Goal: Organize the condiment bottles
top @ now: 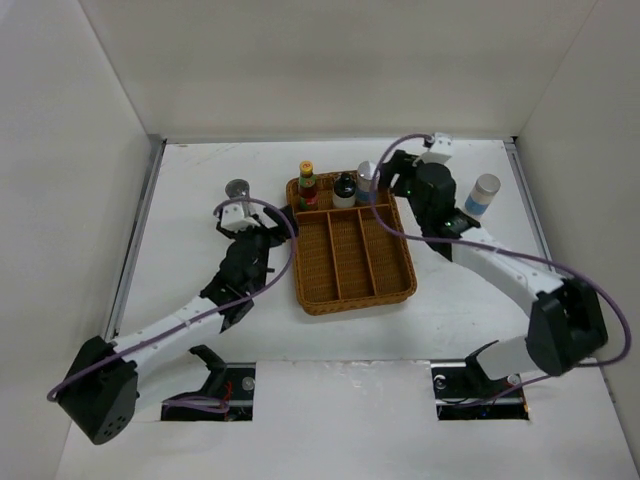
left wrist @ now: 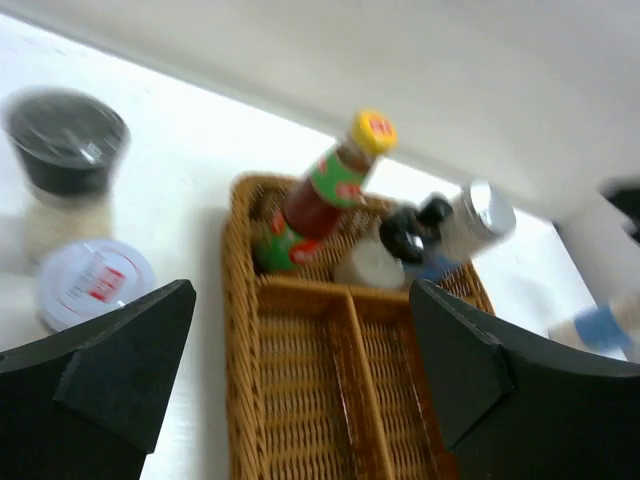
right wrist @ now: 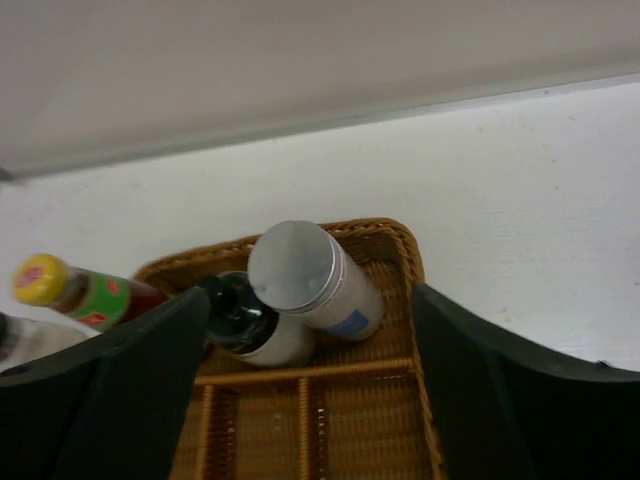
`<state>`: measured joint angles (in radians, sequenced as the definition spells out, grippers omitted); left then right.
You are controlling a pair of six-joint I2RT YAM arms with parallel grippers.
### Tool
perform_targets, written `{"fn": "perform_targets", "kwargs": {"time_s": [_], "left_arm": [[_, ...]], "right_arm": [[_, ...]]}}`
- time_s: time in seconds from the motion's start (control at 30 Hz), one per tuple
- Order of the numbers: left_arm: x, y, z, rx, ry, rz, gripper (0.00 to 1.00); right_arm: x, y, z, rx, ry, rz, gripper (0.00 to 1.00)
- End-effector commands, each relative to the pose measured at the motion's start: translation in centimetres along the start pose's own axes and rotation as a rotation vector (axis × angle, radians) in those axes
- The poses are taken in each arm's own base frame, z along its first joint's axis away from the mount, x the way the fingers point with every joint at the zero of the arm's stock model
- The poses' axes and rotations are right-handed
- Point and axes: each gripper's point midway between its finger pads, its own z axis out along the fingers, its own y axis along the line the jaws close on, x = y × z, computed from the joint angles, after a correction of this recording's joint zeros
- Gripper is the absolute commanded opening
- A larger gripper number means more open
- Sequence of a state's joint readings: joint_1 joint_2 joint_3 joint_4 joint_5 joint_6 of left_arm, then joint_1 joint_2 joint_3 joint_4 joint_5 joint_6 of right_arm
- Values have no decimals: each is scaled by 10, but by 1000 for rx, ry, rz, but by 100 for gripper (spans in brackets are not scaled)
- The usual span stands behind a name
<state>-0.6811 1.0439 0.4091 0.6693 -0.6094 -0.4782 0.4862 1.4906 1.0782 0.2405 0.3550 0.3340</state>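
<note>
The left fingers (left wrist: 110, 380) stand wide apart with nothing between them, just off the 9 o'clock side of the brown wicker tray with compartments (top: 318, 265). At their 10 o'clock, on the white tabletop (top: 180, 220), a round white-lidded jar with a red label (left wrist: 95, 283) sits just beside a clear shaker with a dark grey lid (left wrist: 65, 150).

The right fingers (right wrist: 500, 380) are likewise spread and empty, at the tray's 1 o'clock corner. Ahead of them, in the tray's far cross compartment, a white cylinder bottle with a silver-grey lid and a blue label (right wrist: 305, 275) stands just beside a pale bottle with a black cap (right wrist: 245, 320). At 9 o'clock from those two, in the same compartment, is a slim red bottle with a green label and a yellow cap (top: 307, 183).

A white cylinder with a blue band (top: 482, 195) stands alone on the tabletop at 3 o'clock of the right fingers, well apart from the tray.
</note>
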Motion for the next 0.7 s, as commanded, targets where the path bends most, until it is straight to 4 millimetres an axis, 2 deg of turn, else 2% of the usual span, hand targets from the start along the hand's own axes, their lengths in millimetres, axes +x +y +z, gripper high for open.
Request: {"fn": "perform_targets", "kwargs": {"time_s": [0.0, 0.03, 0.07, 0.1, 0.13, 0.17, 0.2, 0.27, 0.33, 0.47, 0.57, 0.67], "left_arm": [[-32, 26, 0, -189, -13, 95, 90], [-34, 33, 2, -228, 4, 122, 90], [-31, 42, 3, -270, 40, 160, 90], [-28, 45, 4, -285, 64, 178, 90], [-22, 48, 6, -302, 102, 208, 90], [-15, 52, 9, -325, 132, 237, 90], [-9, 58, 12, -351, 154, 258, 90], [3, 68, 21, -385, 187, 277, 91], [10, 72, 30, -396, 206, 276, 91], [20, 75, 48, -388, 220, 258, 91], [25, 85, 58, -414, 238, 263, 91], [34, 97, 65, -435, 268, 269, 90]], "right_arm": [[-11, -2, -29, -14, -82, 134, 71], [-2, -3, -39, -24, -72, 163, 46], [6, -2, -49, -37, -59, 192, 28], [14, 0, -58, -53, -44, 215, 20], [22, 2, -67, -73, -32, 224, 20], [29, 4, -75, -89, -22, 225, 23], [35, 6, -85, -102, -18, 223, 33], [47, 7, -104, -135, -18, 230, 62], [56, 8, -122, -178, -29, 236, 79], [73, 10, -142, -239, -18, 226, 86], [88, 14, -143, -252, 11, 213, 86], [92, 23, -144, -279, 23, 207, 86]]}}
